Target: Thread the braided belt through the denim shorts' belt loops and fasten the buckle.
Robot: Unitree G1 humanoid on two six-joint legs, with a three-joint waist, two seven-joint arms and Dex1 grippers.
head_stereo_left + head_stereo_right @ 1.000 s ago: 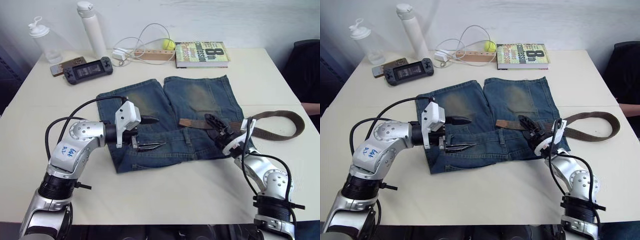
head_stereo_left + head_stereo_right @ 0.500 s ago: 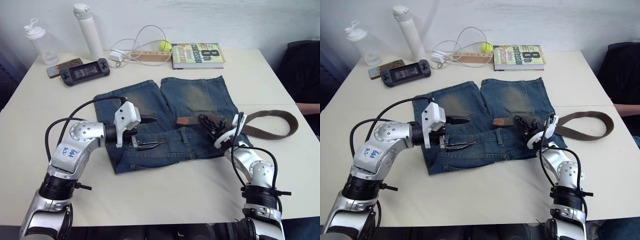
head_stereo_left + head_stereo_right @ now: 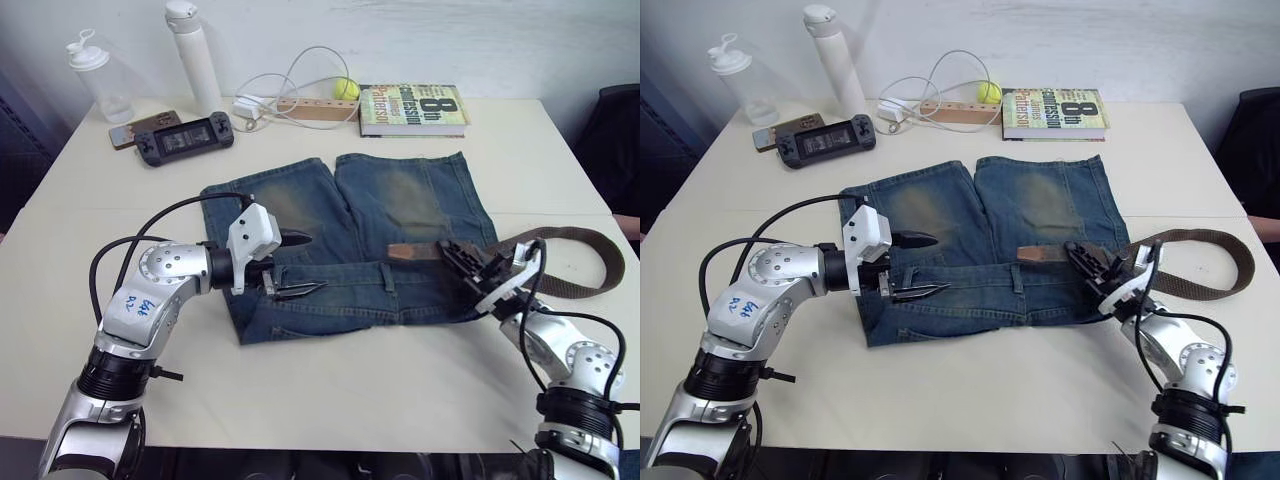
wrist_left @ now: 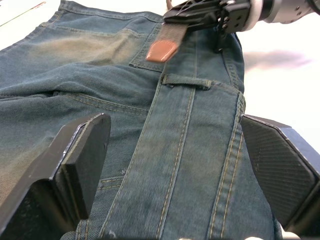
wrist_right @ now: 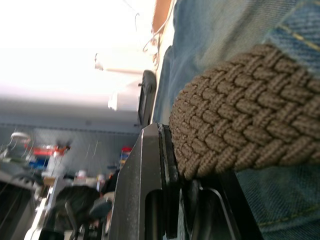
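Right gripper (image 3: 462,262) is clamped on the dark-brown braided belt (image 3: 560,236) a little behind its tan leather tip (image 3: 402,251), holding the strap low over the waistband of the faded blue denim shorts (image 3: 400,200). In the right wrist view the woven strap sits pinched between the black fingers. The shorts lie flat on the cream desk (image 3: 330,390), waistband toward the robot, legs pointing away. The rest of the belt loops off to the right across the desk and curls back; its buckle end seems to lie under the right arm, though I cannot make it out.

Left gripper (image 3: 288,268) hangs spread wide over the waistband on the left side of the shorts, gripping nothing; in its wrist view the band with one narrow denim belt loop (image 4: 186,81) lies between the two black fingers.

Judging by this, threading is barely begun: the tip rests on the denim near the centre loop (image 3: 388,276), not visibly through it. The next move probably calls for aiming the tip flat along the band and sliding it under that loop while the left gripper steadies the cloth.
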